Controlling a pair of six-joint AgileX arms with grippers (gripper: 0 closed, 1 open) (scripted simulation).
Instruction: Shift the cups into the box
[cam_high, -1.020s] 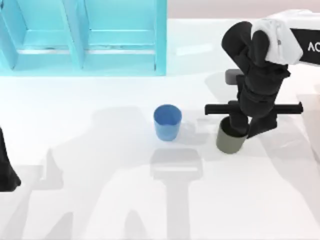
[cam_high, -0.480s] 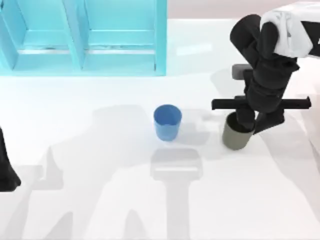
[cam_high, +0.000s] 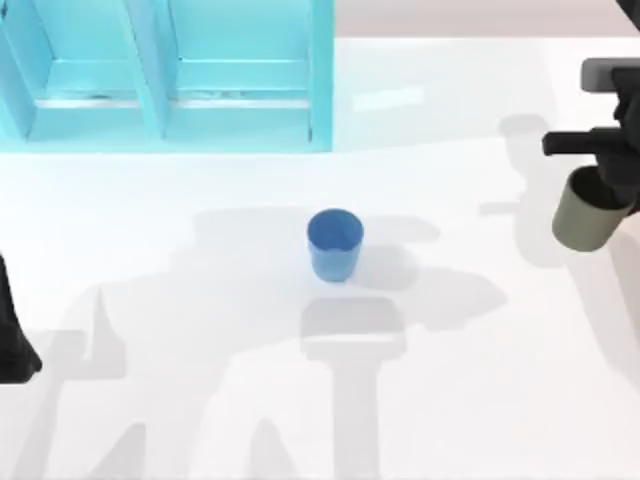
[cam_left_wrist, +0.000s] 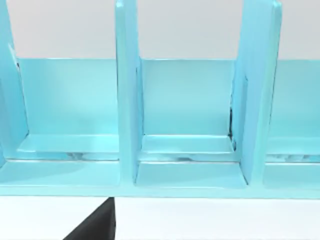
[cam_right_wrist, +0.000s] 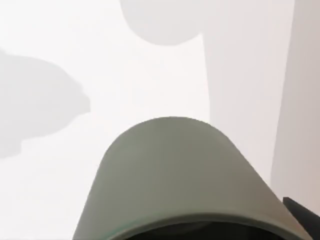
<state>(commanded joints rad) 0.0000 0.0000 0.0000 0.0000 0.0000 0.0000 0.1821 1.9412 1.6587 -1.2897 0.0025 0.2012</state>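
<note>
The bright blue cup (cam_high: 334, 243) stands upright on the white table, near the middle. At the table's right edge my right gripper (cam_high: 606, 192) is shut on the rim of the olive-grey cup (cam_high: 586, 214), and the cup hangs above the table, apart from its shadow. The same olive-grey cup (cam_right_wrist: 175, 175) sits close under the camera in the right wrist view, with a dark fingertip (cam_right_wrist: 302, 216) beside it. The light blue box (cam_high: 170, 75) stands at the back left, and its open compartments (cam_left_wrist: 185, 115) face the left wrist camera. My left arm (cam_high: 12, 340) is parked at the left edge.
Upright dividers (cam_left_wrist: 127, 95) split the box into several compartments. The white table (cam_high: 200, 400) stretches between the blue cup and the front edge, crossed by grey arm shadows.
My right gripper has lifted the olive-grey cup off the table and carried it right and slightly back, to the table's right edge. The blue cup and the left arm have not moved.
</note>
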